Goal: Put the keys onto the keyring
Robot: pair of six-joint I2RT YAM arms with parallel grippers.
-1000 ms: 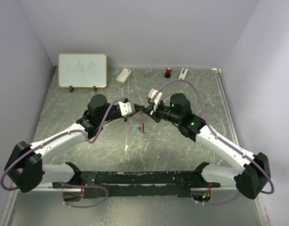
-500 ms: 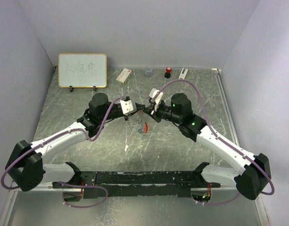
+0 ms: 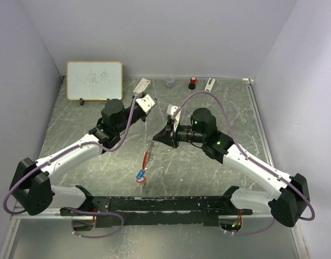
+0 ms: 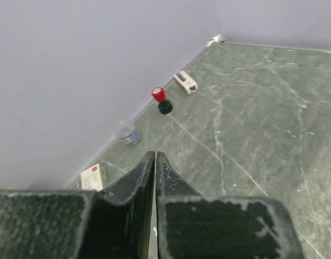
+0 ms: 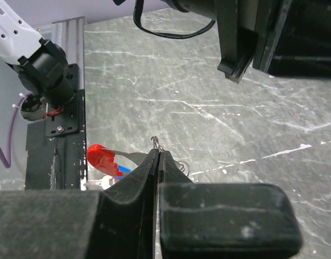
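My right gripper is shut on the thin metal ring of the keyring, which sticks out past the fingertips. A red oblong fob and a bit of blue key head trail from it toward the base rail. In the top view the right gripper points left, with the red fob and a small blue and red cluster below it. I cannot tell whether they touch the table. My left gripper is raised toward the back wall, shut and empty.
At the back wall stand a whiteboard, a white box, a small clear cup, a red-topped black stamp and a white device. The black base rail runs along the near edge.
The left gripper has pulled away from the right one and swung up toward the back wall. The right gripper has moved left and lower, and the red fob with the keys has swung toward the near left.
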